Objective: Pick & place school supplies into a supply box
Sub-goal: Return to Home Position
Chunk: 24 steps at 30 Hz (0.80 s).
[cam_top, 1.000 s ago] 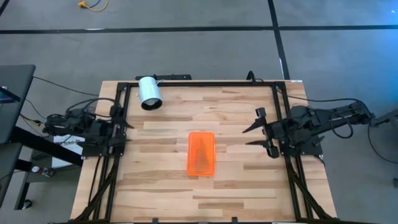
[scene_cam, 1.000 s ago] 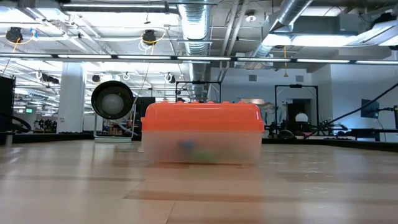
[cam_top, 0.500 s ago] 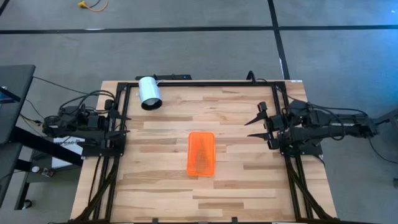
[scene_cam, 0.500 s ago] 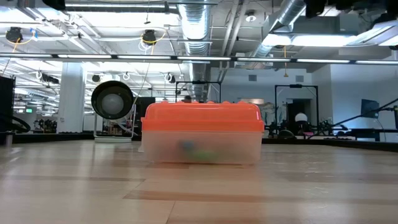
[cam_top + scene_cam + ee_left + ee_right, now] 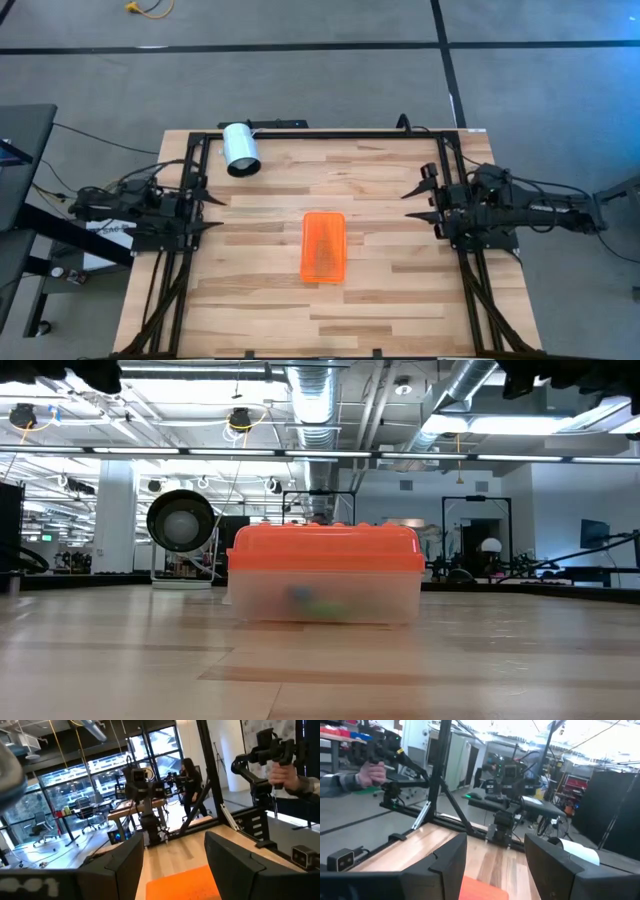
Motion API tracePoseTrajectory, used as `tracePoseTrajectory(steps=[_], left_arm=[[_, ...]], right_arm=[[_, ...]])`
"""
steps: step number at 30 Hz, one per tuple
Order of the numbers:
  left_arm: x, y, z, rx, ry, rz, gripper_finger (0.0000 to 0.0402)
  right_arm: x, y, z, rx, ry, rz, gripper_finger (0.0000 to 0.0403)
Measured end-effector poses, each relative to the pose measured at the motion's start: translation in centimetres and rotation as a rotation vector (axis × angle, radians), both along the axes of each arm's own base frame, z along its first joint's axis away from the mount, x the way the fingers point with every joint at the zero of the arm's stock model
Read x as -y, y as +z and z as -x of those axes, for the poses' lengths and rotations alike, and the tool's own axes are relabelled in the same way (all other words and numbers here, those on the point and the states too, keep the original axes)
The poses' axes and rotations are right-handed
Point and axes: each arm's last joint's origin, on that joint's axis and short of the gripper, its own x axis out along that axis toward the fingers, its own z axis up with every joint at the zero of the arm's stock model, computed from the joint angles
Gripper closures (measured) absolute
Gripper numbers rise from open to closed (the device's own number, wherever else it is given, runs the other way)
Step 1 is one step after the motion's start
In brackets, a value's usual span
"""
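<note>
Left gripper [image 5: 208, 212] hangs at the table's [image 5: 260, 300] left edge. Its tips reach just inside the black frame rail [image 5: 186, 180] on that side, and its fingers [image 5: 235, 865] are spread apart with nothing between them. Right gripper [image 5: 415, 203] mirrors it at the right edge. Its tips point inward past the right-hand rail, and its fingers [image 5: 555, 865] are likewise parted and empty.

Between the two, the supply box [image 5: 323, 247] lies near the middle of the wooden top, well apart from both grippers and from every table edge. Its orange lid is on and its long side runs front to back. In the low view the box [image 5: 323, 575] rests flat on the boards. Through its clear body the school supplies [image 5: 305, 598] show only as a blurred green-and-blue patch, and single items cannot be told apart.

A white cylinder [image 5: 240, 148] is held up on a stand near the far left corner, close to the rear rail and well away from the box. Bare wood surrounds the box on all four sides, with wide open strips toward each arm and toward the near edge.

Beyond the table, a person's hand [image 5: 285, 775] holds a dark camera rig.
</note>
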Motion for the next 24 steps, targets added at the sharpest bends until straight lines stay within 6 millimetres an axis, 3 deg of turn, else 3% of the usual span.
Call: tracePoseTrajectory(steps=[8,13,18,24], left_arm=[[-0.3,-3.5,-2.1,0.023,0.018,0.038,0.0200],[-1.3,-3.9,-2.2,-0.014,0.043,0.078,0.0200],[-2.0,-4.1,-2.2,-0.014,0.075,0.083,0.0200],[-2.9,-6.0,-2.7,-0.059,0.136,0.117,0.0200]], right_arm=[[0.0,-0.1,0.0,-0.003,-0.005,0.013,0.0210],[-0.1,-0.8,0.1,-0.081,0.026,0.010,0.0210],[-0.1,-3.8,-0.2,-0.085,0.046,0.004,0.0210],[0.6,-7.7,0.3,0.041,-0.017,-0.025,0.0210]])
